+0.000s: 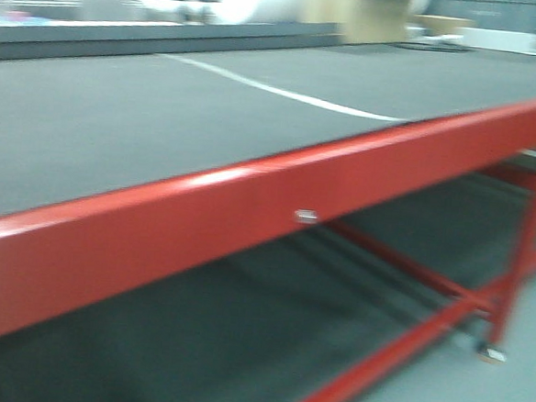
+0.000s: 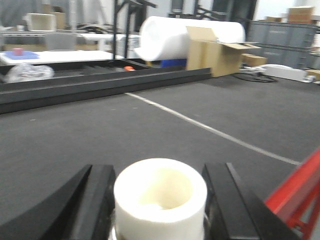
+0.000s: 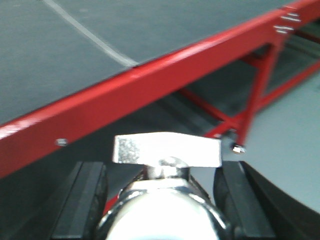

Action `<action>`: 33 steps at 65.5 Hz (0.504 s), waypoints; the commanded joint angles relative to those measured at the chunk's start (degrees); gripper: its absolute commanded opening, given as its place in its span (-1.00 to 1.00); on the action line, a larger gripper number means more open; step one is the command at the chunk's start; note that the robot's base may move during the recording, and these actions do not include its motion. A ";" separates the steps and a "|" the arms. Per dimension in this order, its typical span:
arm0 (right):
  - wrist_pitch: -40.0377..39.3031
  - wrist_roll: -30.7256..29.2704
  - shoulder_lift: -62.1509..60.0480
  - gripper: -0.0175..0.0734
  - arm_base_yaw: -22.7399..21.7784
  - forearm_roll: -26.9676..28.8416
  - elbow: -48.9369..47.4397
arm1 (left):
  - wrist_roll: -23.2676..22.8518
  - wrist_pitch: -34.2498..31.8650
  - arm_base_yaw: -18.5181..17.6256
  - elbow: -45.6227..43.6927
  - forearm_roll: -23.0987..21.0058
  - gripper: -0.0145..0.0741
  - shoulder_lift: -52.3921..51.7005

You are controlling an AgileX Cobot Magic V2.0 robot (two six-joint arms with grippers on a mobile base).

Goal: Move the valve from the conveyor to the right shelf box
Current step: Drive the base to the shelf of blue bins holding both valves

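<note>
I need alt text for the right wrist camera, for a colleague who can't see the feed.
A shiny metal valve with a flat handle is held between the black jaws of the right gripper, filling the lower frame. Behind it the red side rail of the conveyor runs diagonally, its grey belt crossed by a white line.

Over the conveyor (image 1: pixel 164 111) the wide flat belt gives me open room to pass across; along the conveyor's near edge the red side rail (image 1: pixel 278 188) crosses in front of my right gripper (image 3: pixel 161 200); beneath the conveyor, red crossbars (image 1: pixel 401 266) and a leg (image 1: pixel 523 237) break up the space; at the conveyor's far edge runs a black rail (image 2: pixel 100 82), with a cardboard box (image 2: pixel 215 55) and a white roll (image 2: pixel 170 35) beyond it; a white cylinder (image 2: pixel 160 190) fills my left gripper (image 2: pixel 159 205), the valve (image 3: pixel 165 220) my right.
</note>
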 commanded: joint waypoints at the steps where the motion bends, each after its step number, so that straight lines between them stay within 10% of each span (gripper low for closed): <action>1: -3.96 -0.24 -0.48 -0.98 -0.25 -0.59 -0.32 | 0.16 -2.45 -0.07 -0.35 -0.44 -0.92 -0.32; 33: -3.96 -0.24 -0.48 -0.98 -0.25 -0.59 -0.32 | 0.16 -2.45 -0.07 -0.35 -0.44 -0.92 -0.32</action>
